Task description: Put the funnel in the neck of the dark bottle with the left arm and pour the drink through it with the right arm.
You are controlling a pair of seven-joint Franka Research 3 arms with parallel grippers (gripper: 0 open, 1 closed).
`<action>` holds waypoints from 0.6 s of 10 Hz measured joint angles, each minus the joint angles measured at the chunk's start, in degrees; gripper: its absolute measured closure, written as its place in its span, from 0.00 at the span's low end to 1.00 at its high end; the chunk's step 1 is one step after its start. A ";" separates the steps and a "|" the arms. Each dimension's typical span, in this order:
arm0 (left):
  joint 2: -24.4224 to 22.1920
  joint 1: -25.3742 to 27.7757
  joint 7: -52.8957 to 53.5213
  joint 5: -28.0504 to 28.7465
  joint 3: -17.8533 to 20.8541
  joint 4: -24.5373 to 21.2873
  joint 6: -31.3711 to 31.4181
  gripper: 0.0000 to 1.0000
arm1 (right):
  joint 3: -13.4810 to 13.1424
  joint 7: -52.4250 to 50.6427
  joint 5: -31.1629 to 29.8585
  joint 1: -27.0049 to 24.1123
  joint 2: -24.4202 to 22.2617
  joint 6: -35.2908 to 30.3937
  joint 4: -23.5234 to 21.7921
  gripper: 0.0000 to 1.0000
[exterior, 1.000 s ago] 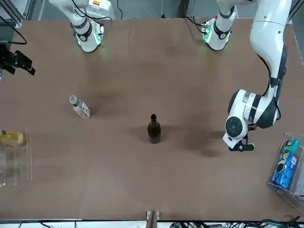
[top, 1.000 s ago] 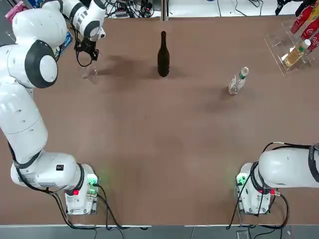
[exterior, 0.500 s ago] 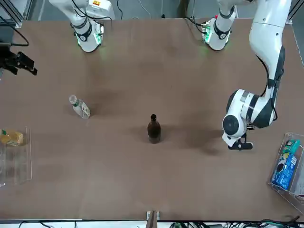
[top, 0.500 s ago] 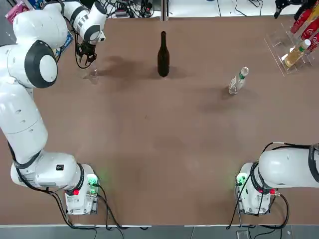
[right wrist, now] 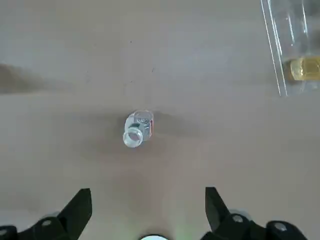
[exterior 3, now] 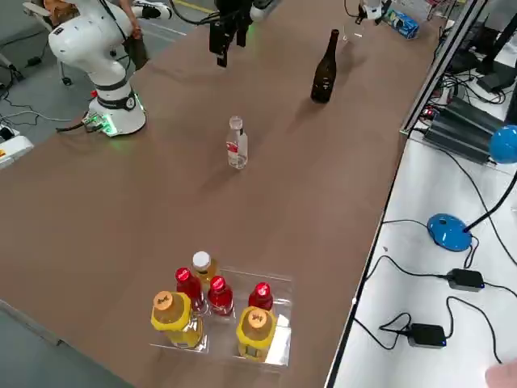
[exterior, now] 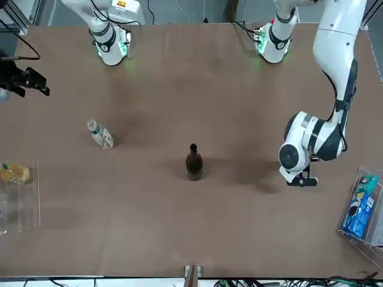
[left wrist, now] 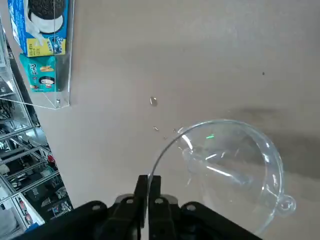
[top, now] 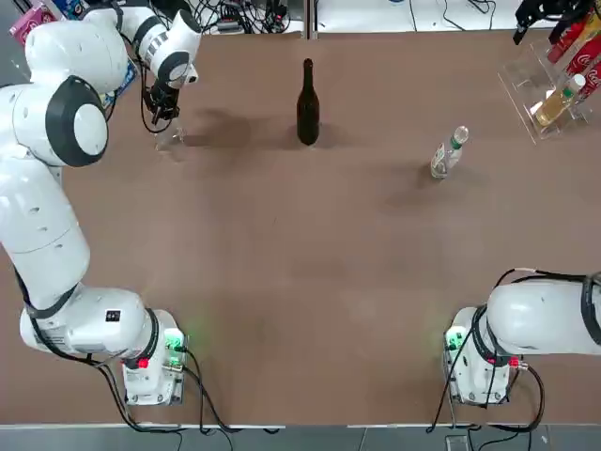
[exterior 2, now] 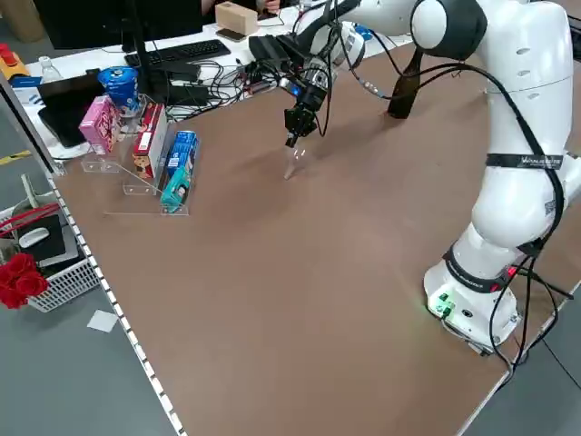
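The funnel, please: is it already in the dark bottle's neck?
No. The funnel is in my left gripper, apart from the dark bottle.

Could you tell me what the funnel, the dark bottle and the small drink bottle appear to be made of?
The funnel looks like thin clear plastic, glossy: the table shows straight through it. The dark bottle seems to be dark glass, smooth and shiny, with a long narrow neck. The drink bottle appears to be clear plastic with a white label, though glass cannot be ruled out from its look alone.
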 joint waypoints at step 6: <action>-7.97 -0.03 2.80 -9.35 -4.25 6.18 -0.06 0.96 | -9.71 -30.76 8.32 -0.24 -2.59 2.95 -6.79 0.00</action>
